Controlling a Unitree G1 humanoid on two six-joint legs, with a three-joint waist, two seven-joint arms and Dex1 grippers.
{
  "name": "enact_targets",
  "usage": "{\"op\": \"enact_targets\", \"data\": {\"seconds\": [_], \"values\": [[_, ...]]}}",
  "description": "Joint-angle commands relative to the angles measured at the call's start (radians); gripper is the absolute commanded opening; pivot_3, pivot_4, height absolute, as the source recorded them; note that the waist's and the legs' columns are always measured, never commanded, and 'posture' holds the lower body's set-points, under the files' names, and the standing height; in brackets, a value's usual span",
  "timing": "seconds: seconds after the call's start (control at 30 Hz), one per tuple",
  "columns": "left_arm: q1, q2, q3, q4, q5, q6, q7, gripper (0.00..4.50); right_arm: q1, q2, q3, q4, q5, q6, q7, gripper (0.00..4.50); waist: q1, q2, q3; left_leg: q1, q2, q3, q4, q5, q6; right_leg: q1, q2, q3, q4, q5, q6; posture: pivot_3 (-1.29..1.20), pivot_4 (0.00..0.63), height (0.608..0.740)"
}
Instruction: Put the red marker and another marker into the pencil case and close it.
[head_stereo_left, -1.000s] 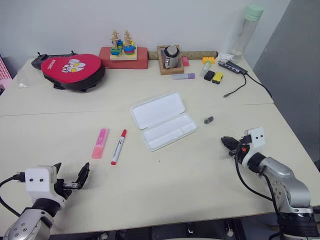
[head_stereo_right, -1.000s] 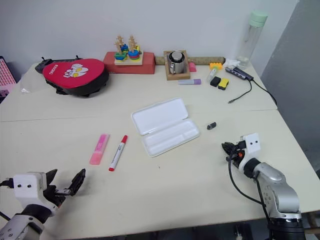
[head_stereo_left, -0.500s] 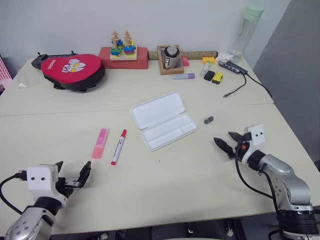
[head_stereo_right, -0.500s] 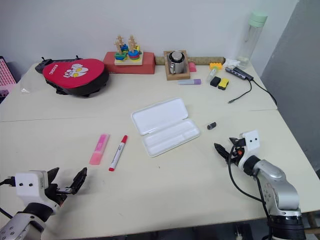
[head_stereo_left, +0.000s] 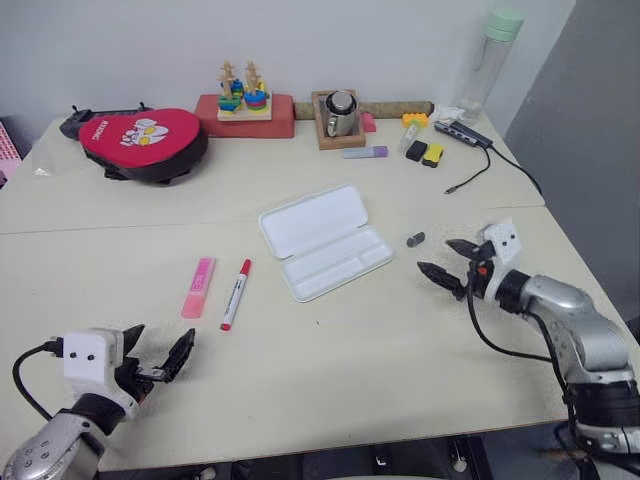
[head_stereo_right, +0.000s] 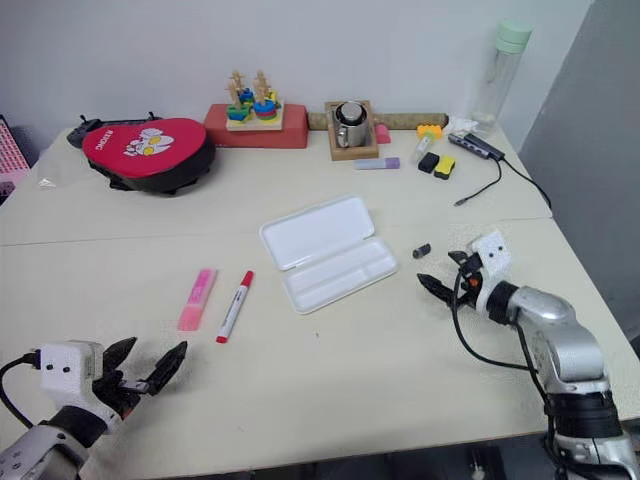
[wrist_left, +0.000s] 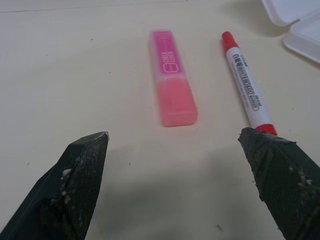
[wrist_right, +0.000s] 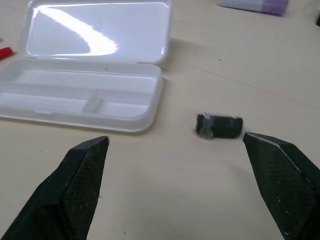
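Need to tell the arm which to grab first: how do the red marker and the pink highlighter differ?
The red marker is slim and round, white with red ends; the pink highlighter is flat, wider, shorter and all pink. The marker lies nearer the pencil case. Both lie flat on the table, side by side, untouched.

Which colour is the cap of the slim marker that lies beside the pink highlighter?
Red; the red marker shows it best in the left wrist view.

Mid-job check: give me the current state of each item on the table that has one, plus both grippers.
pencil case: open, lid laid back flat, tray empty.
red marker: capped, lying on the table, outside the case.
pink highlighter: capped, lying flat beside the red marker, not touching it.
left gripper: open, empty.
right gripper: open, empty.
purple marker: capped, lying near the back of the table.
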Motion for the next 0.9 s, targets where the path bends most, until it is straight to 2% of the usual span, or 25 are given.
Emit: {"op": "enact_targets", "data": {"seconds": [0.03, 0.27, 0.43, 0.67, 0.9], "values": [[0.013, 0.037, 0.034, -0.048, -0.036, 0.013, -0.045, 4.50, -0.044, -0.019, 0.010, -0.008, 0.015, 0.006, 0.057, 4.47, 0.000, 0.000, 0.000, 0.000, 0.000, 0.000, 0.000, 0.000, 0.000, 0.000, 0.000, 0.000, 0.000, 0.000, 0.000, 0.00, 0.150, 0.740], [-0.003, 0.265, 0.061, -0.082, -0.103, 0.094, -0.242, 4.50, -0.241, -0.049, 0.187, 0.081, -0.078, -0.104, 0.276, 4.47, 0.000, 0.002, 0.002, 0.000, 0.000, 0.000, 0.000, 0.000, 0.000, -0.001, 0.000, 0.000, 0.000, 0.000, -0.001, 0.00, 0.150, 0.740], [-0.017, 0.366, 0.065, -0.102, -0.102, 0.102, -0.338, 4.50, -0.322, -0.054, 0.283, 0.218, -0.170, -0.237, 0.395, 4.47, 0.001, 0.002, 0.002, 0.000, 0.000, 0.000, 0.000, 0.000, 0.000, 0.000, 0.000, -0.001, 0.000, 0.000, -0.001, 0.00, 0.150, 0.740], [-0.123, 0.441, 0.062, -0.096, -0.106, 0.112, -0.371, 4.50, -0.442, -0.007, 0.375, 0.458, -0.288, -0.385, 0.496, 4.47, -0.001, 0.004, 0.003, 0.000, 0.001, 0.001, -0.001, 0.000, 0.001, -0.002, 0.000, -0.001, 0.000, 0.002, 0.003, 0.00, 0.150, 0.740], [-0.167, 0.419, 0.023, -0.091, -0.058, 0.101, -0.334, 4.50, -0.506, 0.048, 0.405, 0.612, -0.355, -0.498, 0.557, 4.47, -0.006, 0.005, 0.003, -0.001, 0.001, 0.002, -0.002, 0.000, 0.001, -0.002, 0.000, -0.001, -0.001, 0.004, 0.002, 0.00, 0.150, 0.740]]}}
